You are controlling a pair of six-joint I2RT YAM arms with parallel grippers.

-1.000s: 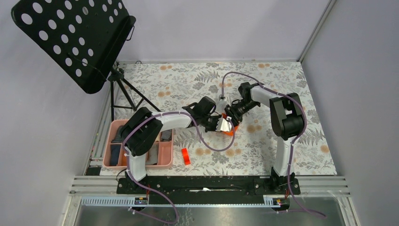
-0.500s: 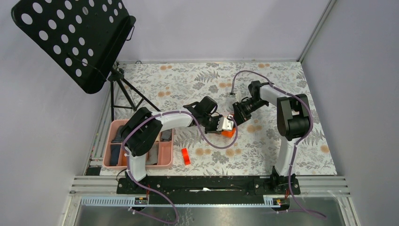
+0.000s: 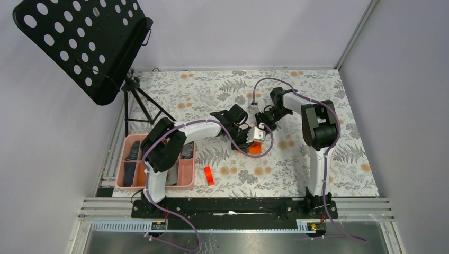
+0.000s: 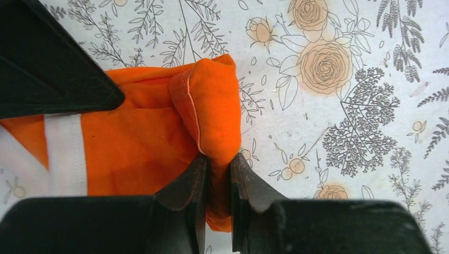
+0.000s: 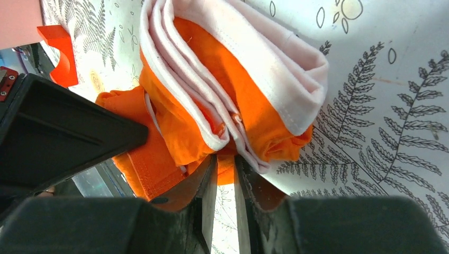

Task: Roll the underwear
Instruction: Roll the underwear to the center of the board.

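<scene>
Top view, pink tray [image 3: 159, 186]: we see dark cloth pieces [image 3: 186, 152] in its compartments, partly hidden by the left arm.
Top view, orange underwear [image 3: 254, 149]: it lies on the floral table [image 3: 328, 95], well right of the tray; a red block [image 3: 208, 175] lies nearer the tray.
Left wrist, left gripper [image 4: 218, 161]: we see it narrow, pinching an orange fold.
Right wrist, right gripper [image 5: 224, 161]: narrow, clamped on the bundle's white-banded edge.
</scene>
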